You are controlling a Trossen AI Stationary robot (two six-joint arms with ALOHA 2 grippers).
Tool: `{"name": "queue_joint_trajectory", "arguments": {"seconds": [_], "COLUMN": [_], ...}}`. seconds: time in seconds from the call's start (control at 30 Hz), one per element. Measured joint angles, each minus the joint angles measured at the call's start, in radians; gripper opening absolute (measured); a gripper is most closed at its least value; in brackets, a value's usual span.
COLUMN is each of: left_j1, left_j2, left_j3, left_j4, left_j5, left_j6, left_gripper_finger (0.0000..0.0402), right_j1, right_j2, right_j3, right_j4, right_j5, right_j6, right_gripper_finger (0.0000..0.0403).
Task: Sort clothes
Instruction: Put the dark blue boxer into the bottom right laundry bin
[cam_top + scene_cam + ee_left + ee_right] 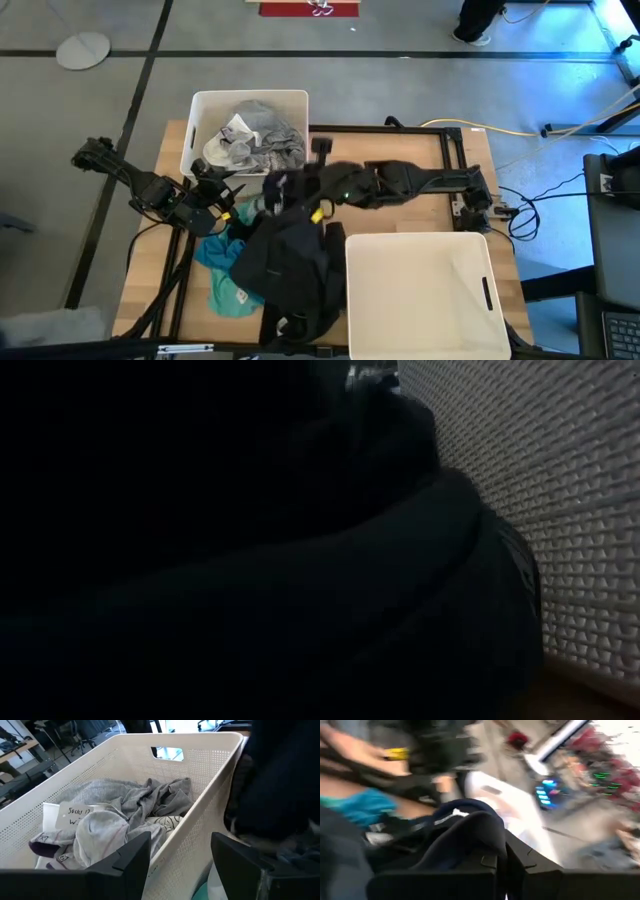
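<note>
The wooden counter (150,290) carries two white plastic bins. The larger bin (420,295) sits at the near right with nothing visible in it. The smaller bin (200,110) sits at the far left and holds light clothes: grey garments (130,800) heaped with a white piece with grey print (162,821) and a paper label (75,815) lying on top.

Between the bins, toward the near middle of the counter, lies a big black garment (295,265), draped down to the counter's near edge. In the low view the dark cloth (300,610) fills nearly the whole picture, with the perforated wall of a bin, probably the larger one (540,490), just beside it on the right. A teal garment (222,270) lies on the counter just left of the black one, partly under it.

The right gripper (285,190) reaches in from the right to the middle of the counter, its jaws clenched on dark navy-black fabric (465,835) that bunches over them.

The left gripper (215,195) hovers just near of the smaller bin's near wall, jaws spread and holding nothing, its fingers (130,857) pointing toward that bin.
</note>
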Motion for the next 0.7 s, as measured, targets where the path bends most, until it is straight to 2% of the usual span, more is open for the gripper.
{"name": "queue_joint_trajectory", "arguments": {"seconds": [0.1,0.23,0.5,0.6,0.7], "left_j1": [0.0,0.0,0.0,0.0,0.0], "left_j2": [0.0,0.0,0.0,0.0,0.0], "left_j3": [0.0,0.0,0.0,0.0,0.0], "left_j4": [0.0,0.0,0.002,0.002,0.003], "left_j5": [0.0,0.0,0.0,0.0,0.0], "left_j6": [0.003,0.003,0.003,0.001,0.0], "left_gripper_finger": [0.0196,0.0196,0.0196,0.0196,0.0196], "right_j1": [0.025,0.058,0.073,0.066,0.063], "right_j2": [0.006,0.017,0.026,0.034,0.04], "right_j3": [-0.071,-0.257,-0.681,-0.743,-0.729], "right_j4": [-0.026,0.009,0.307,0.324,0.271], "right_j5": [-0.088,-0.211,-0.338,-0.341,-0.334], "right_j6": [0.075,0.149,0.287,0.306,0.311], "right_gripper_finger": [0.0011,0.0011,0.0012,0.0022,0.0057]}}
